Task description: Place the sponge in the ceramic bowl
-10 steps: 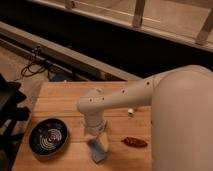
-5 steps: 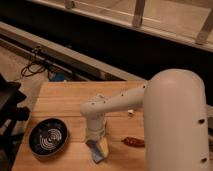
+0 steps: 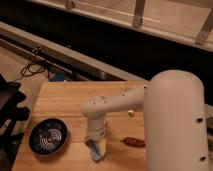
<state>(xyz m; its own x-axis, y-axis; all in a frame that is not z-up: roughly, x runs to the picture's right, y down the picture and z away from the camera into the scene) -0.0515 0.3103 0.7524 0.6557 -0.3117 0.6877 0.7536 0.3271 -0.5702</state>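
One sponge (image 3: 97,152), one ceramic bowl (image 3: 48,139), one gripper (image 3: 95,144)!
Gripper's closing on the sponge, lower centre; bowl lower left by the table (image 3: 65,100) edge, bare wood between.

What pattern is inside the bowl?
Ceramic bowl: pale concentric rings on near-black, camera view; gripper beside it, at the sponge.

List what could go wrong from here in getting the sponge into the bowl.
1. The pincer sits on top of the sponge and hides most of it, so the hold cannot be checked; the sponge may slip on lifting.
2. The ceramic bowl lies close by on the table; a low sideways carry could knock its rim.
3. The dark red item lies near the other side and could get nudged.
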